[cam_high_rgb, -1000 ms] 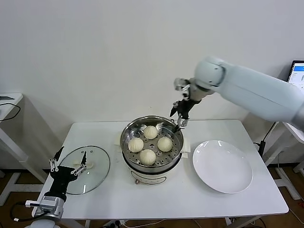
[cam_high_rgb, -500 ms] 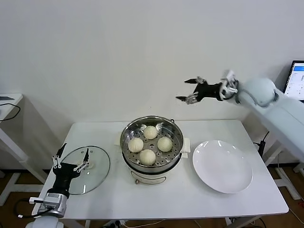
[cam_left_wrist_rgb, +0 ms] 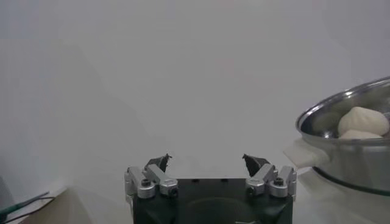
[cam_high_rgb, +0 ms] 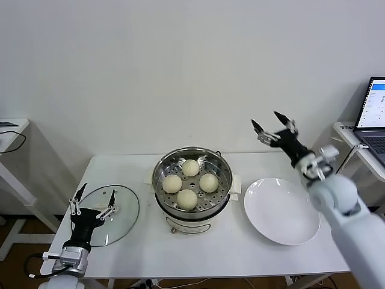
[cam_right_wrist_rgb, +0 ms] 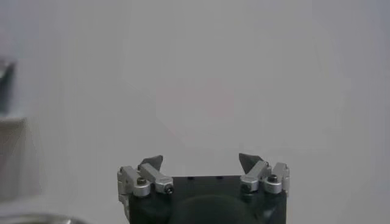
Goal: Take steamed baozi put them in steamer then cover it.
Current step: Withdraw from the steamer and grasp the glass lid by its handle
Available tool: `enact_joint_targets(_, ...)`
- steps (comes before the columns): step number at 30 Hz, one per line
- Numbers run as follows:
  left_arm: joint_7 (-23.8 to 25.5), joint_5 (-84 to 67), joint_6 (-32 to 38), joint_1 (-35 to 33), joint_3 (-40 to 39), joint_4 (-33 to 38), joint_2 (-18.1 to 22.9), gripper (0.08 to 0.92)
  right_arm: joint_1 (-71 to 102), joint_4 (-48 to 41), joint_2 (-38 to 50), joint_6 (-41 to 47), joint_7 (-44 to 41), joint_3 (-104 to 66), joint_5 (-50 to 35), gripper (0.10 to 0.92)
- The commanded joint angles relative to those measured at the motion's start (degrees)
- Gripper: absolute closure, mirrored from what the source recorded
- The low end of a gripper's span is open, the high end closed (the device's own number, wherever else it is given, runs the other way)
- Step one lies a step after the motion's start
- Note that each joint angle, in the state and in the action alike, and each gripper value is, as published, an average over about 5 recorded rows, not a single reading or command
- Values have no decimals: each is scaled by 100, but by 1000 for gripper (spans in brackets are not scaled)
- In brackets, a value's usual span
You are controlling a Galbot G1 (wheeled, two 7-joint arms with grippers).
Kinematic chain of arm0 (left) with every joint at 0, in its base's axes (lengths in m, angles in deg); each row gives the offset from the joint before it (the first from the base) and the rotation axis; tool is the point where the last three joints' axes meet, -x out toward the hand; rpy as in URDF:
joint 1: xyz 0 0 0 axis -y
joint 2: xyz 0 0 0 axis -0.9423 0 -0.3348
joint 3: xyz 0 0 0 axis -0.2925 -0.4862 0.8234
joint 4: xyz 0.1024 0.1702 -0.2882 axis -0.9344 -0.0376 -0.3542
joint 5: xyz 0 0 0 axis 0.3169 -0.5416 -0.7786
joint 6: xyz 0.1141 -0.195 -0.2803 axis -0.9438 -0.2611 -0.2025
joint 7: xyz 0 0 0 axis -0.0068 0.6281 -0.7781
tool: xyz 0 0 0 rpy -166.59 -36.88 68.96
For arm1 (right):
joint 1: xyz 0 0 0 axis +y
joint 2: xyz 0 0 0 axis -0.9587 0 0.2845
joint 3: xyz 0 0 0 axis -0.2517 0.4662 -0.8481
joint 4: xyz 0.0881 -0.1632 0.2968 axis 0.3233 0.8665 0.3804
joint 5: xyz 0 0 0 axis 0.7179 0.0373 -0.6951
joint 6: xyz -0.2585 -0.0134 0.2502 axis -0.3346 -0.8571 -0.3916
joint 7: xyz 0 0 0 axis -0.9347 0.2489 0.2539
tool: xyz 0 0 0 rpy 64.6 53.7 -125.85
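All four buns point(cam_high_rgb: 190, 182) sit on the perforated tray inside the steel steamer point(cam_high_rgb: 192, 180) at the middle of the table point(cam_high_rgb: 240, 253), so what remains is the covering. The glass lid point(cam_high_rgb: 108, 215) lies flat at about nine o'clock from the pot, well apart from it. The left claw point(cam_high_rgb: 93, 205) hovers over the lid's near edge with its fingers spread and nothing between them. The right claw point(cam_high_rgb: 274, 127) is raised at about two o'clock from the steamer, above the far rim of the empty white plate point(cam_high_rgb: 281, 211), fingers apart and holding nothing; it looks out of the way.

To do the lid well, I would say the left claw should come down square on the white handle point(cam_high_rgb: 112, 210), close firmly, and lift straight up before swinging across. The glass is slick and heavy on one side if gripped off-centre. It should be lowered level so the steel rim seats all round without nudging the buns.
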State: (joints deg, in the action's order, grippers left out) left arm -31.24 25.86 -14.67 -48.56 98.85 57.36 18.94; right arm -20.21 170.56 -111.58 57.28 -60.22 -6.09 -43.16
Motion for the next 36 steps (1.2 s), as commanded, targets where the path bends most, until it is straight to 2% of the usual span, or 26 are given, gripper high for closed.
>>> enact_joint_targets(1, -303, 1464, 500, -91, -79, -334, -2, 177, 2897, 1154, -1552, -1061, 1145, -1684, 372, 203)
enact_joint_targets(7, -1135, 4518, 1639, -288, -23, -970, -54, 177, 2910, 1015, -1925, -1173, 1134, -1558, 526, 203)
enact_joint_targets(11, -1865, 6222, 1931, -272, 124, -1431, -92, 177, 2863, 928, -1985, -1224, 1118, -1476, 631, 203)
enact_joint_targets(14, -2167, 6962, 1967, -145, 220, -1861, -161, 177, 2821, 902, -2011, -1228, 1114, -1454, 653, 203)
enact_joint_targets(23, -2324, 7555, 1875, 352, 327, -2768, -303, 177, 2745, 852, -2085, -1220, 1090, -1423, 677, 203)
enact_joint_targets(36, -2267, 7482, 1541, 886, 351, -3293, -302, 177, 2722, 789, -2171, -1253, 1075, -1384, 763, 203)
